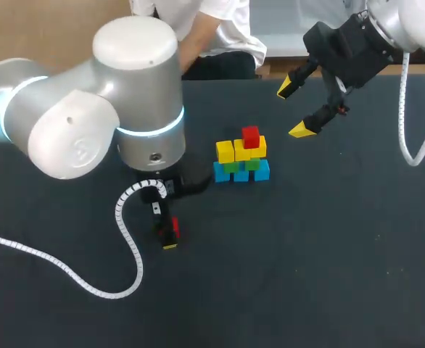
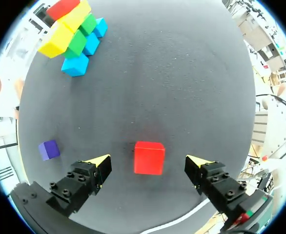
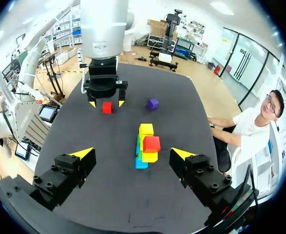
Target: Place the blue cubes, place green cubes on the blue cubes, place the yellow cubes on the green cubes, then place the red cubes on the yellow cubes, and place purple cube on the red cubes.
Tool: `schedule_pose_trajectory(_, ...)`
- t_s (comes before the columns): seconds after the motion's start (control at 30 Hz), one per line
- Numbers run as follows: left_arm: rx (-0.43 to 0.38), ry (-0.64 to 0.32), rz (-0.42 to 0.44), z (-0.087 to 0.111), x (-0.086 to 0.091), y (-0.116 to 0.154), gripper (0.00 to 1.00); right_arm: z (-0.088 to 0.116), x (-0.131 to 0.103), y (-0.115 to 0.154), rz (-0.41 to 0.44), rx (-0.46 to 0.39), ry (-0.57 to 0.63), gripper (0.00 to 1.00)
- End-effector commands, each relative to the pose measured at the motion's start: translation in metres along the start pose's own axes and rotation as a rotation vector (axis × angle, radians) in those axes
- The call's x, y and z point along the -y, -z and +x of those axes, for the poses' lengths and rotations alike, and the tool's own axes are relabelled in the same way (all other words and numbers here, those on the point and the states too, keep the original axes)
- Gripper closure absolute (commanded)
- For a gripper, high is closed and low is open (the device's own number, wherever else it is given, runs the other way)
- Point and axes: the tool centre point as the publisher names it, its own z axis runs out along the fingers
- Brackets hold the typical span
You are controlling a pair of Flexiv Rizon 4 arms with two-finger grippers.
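Cube stack rises near the table's middle: blue cubes at the base, green cubes on them, yellow cubes above, a top red cube crowning it. Toward the near edge, the left gripper straddles a loose red cube, fingers spread and clear of both faces. The purple cube lies just beside one finger. The right gripper hangs wide apart over the far edge.
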Motion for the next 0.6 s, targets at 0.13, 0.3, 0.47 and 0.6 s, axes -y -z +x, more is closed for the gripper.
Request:
schedule_pose_trajectory(0.13, 0.012, -0.006, 0.029, 0.001, -0.016, -0.003, 0.0, 0.0, 0.0, 0.0, 0.0, 0.0, 0.0, 0.0)
schedule_pose_trajectory(0.3, -0.005, -0.019, 0.043, -0.007, -0.02, -0.009, 0.0, 0.0, 0.0, 0.0, 0.0, 0.0, 0.0, 0.0)
schedule_pose_trajectory(0.47, -0.01, -0.022, 0.052, -0.011, -0.026, -0.014, 0.0, 0.0, 0.0, 0.0, 0.0, 0.0, 0.0, 0.0)
schedule_pose_trajectory(0.6, -0.016, -0.019, 0.053, -0.011, -0.028, -0.015, 0.0, 0.0, 0.0, 0.0, 0.0, 0.0, 0.0, 0.0)
